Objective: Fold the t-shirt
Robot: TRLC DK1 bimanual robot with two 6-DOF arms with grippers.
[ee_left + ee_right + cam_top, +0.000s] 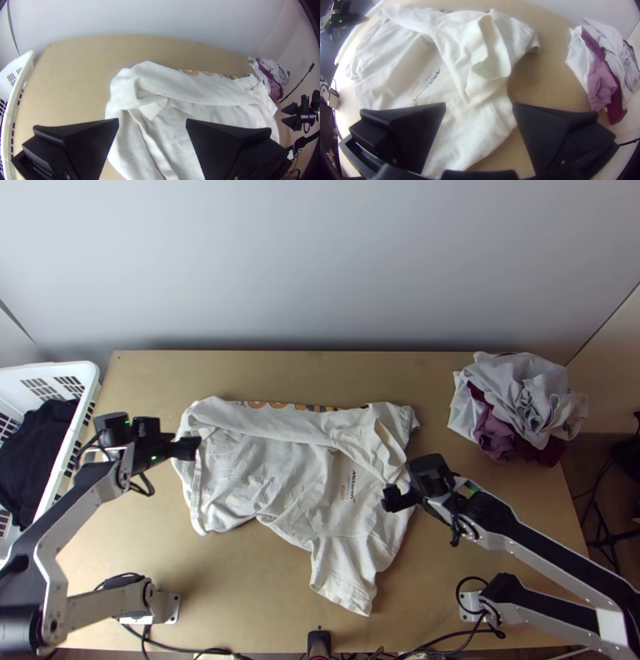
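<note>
Fingers of the left gripper [152,128] and right gripper [479,108] stand spread, holding nothing, at the t-shirt [344,492], which lies rumpled, partly overlapped, on the table [240,596]. Misjudged grasp depth could catch extra layers, causing bunching.

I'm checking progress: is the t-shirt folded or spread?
Mostly spread, rumpled: the t-shirt sprawls across the table, its far side turned over.
</note>
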